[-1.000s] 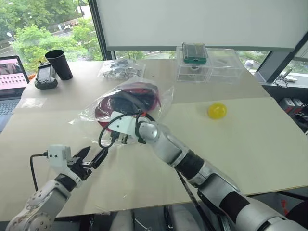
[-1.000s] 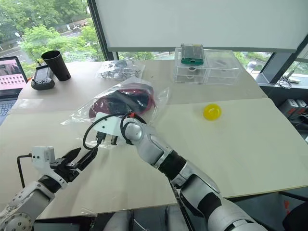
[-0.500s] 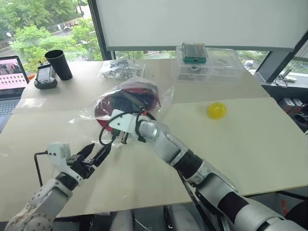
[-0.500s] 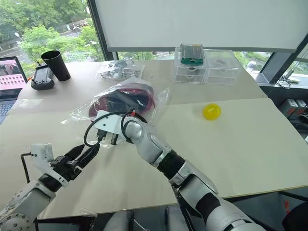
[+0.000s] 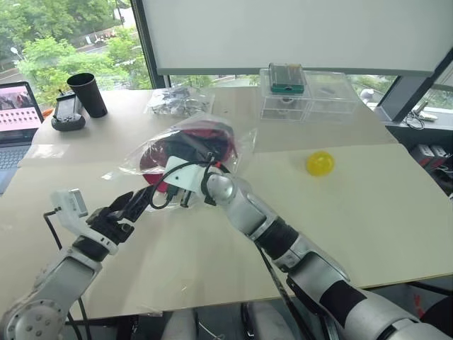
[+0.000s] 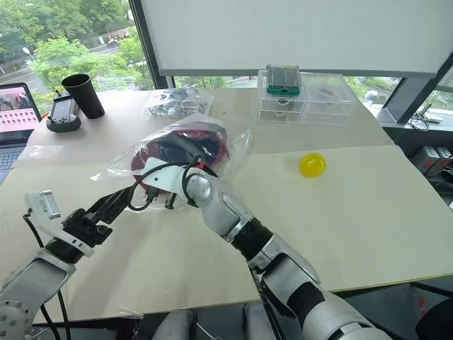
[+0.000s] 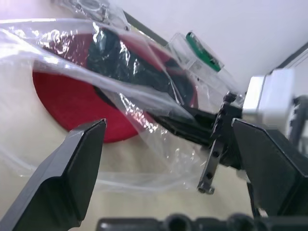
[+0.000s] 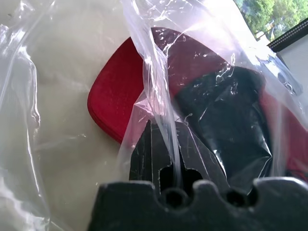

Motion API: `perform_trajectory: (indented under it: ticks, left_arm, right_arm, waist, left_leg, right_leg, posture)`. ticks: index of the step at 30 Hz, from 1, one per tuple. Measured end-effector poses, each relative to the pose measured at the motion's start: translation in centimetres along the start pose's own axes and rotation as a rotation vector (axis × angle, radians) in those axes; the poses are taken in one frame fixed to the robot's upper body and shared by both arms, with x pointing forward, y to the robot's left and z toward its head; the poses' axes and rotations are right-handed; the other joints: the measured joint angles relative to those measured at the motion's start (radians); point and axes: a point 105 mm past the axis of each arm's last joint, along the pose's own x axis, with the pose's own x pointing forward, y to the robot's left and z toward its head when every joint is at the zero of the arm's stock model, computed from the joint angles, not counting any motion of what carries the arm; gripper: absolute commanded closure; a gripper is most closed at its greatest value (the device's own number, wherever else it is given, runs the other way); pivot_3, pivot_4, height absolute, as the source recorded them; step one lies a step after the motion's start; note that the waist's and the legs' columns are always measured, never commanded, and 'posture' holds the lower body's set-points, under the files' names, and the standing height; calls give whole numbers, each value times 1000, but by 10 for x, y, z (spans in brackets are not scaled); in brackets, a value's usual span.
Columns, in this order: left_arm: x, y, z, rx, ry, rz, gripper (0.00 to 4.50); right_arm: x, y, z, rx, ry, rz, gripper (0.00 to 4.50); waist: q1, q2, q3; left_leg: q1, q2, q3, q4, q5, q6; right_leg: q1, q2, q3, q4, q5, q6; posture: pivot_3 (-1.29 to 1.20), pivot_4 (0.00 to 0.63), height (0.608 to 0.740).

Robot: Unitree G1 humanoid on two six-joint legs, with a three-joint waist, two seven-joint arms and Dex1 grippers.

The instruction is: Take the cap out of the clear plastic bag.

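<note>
We see a baseball cap with a dark maroon-black crown and a bright red brim point(image 5: 185, 150) lying inside a large, crinkly, glossy clear plastic bag point(image 5: 233, 145) on the pale wooden table point(image 5: 368, 205), toward its middle and nearer the robot than the small clear bag of grey bits point(image 5: 177, 101). The brim faces the robot's left and shows as a flat red tongue through the wrinkled film point(image 8: 118, 103), while the crown sits rumpled behind it. Our right gripper point(image 5: 185, 190) has its two black fingers pressed together, pinching a fold of the bag's film between them just above the brim, as the right wrist view shows point(image 8: 161, 154). Our left gripper point(image 5: 134, 202) has its fingers spread wide apart and holds nothing, just beside the bag's near edge, pointed toward the cap. A yellow-green ball point(image 5: 319, 163) lies well apart to the right.
</note>
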Motion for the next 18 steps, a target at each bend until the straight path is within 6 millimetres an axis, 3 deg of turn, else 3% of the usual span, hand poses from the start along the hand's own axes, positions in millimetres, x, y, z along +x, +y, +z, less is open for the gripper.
perform_trajectory:
  ticks: [4, 9, 13, 18]
  left_arm:
    - [11, 12, -3, -70, 8, 56, 0]
    - [28, 34, -22, -197, 30, 122, 0]
    - [43, 43, -28, -251, 5, 136, 0]
    - [69, 39, -37, -343, -38, 110, 0]
  right_arm:
    - [0, -1, 0, 6, -2, -3, 4362]
    - [-1, -8, 4, 24, -13, -27, 4362]
    - [-6, -33, 8, 30, -27, -121, 4362]
    - [-16, -58, 26, 28, -90, -219, 4362]
  waist:
    - [2, 0, 0]
    - [-1, 0, 0]
    - [2, 0, 0]
    - [7, -1, 0]
  left_leg:
    - [0, 0, 0, 0, 0, 0]
    - [0, 0, 0, 0, 0, 0]
    - [0, -1, 0, 0, 0, 0]
    - [-2, -1, -1, 0, 0, 0]
  right_leg:
    - [0, 0, 0, 0, 0, 0]
    - [0, 0, 0, 0, 1, -2]
    - [0, 0, 0, 0, 1, -2]
    - [0, 0, 0, -1, 3, -4]
  posture:
    - [0, 150, 740]
    - [0, 150, 740]
    - [0, 150, 740]
    - [0, 150, 740]
